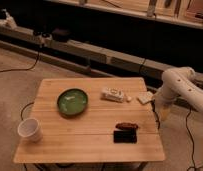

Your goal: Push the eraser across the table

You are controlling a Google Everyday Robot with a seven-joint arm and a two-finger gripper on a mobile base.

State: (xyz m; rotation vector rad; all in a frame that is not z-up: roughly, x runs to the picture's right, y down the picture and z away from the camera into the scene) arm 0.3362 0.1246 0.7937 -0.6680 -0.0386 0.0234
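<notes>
The eraser [124,136] is a flat black block lying near the front right of the light wooden table [90,142]. A small reddish-brown oblong thing [126,126] lies just behind it, almost touching. My white arm [179,86] reaches in from the right, beyond the table's right edge. The gripper [164,112] hangs down off that edge, higher than the tabletop, to the right of and behind the eraser and well apart from it. I see nothing held in it.
A green bowl [72,102] sits left of centre. A white printed box [113,94] and a small white piece [145,97] lie at the back right. A white cup [30,130] stands at the front left corner. Cables run over the floor around the table.
</notes>
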